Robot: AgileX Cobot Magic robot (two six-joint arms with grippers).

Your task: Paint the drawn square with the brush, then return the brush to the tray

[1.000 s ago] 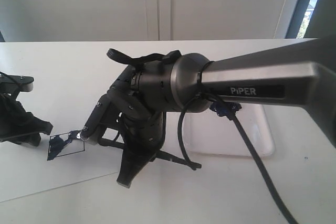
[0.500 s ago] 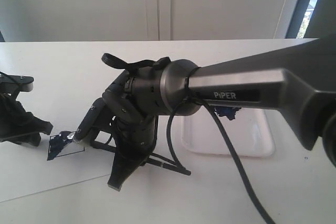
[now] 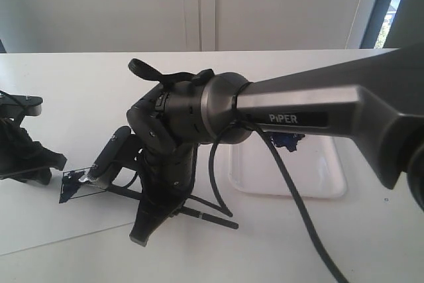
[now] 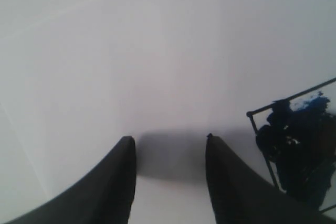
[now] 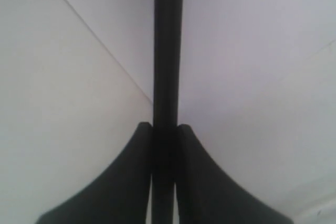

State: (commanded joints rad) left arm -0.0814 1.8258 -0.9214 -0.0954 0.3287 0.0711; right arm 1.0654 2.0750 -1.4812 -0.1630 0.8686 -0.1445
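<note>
My right gripper [image 3: 146,225] reaches across the middle and points down at the table, shut on the black handle of the brush [image 3: 212,218]. In the right wrist view the brush [image 5: 168,51] runs straight out between the closed fingertips of the right gripper [image 5: 165,127]. The brush's silver end lies over the drawn square [image 3: 78,187], which is partly filled with dark paint. My left gripper [image 3: 26,158] is held at the far left above the white paper [image 3: 59,226]. In its wrist view the left gripper [image 4: 169,139] is open and empty, with the drawn square [image 4: 299,150] beside one finger.
The tray [image 3: 318,177] lies at the right behind the right arm, with a dark paint blob [image 3: 286,141] at its far edge. The arm's black cable [image 3: 291,210] hangs in front of it. A white wall closes the back of the table.
My right gripper has shifted left and lower with the brush, and the brush tip has slid left across the square. The left gripper has not moved.
</note>
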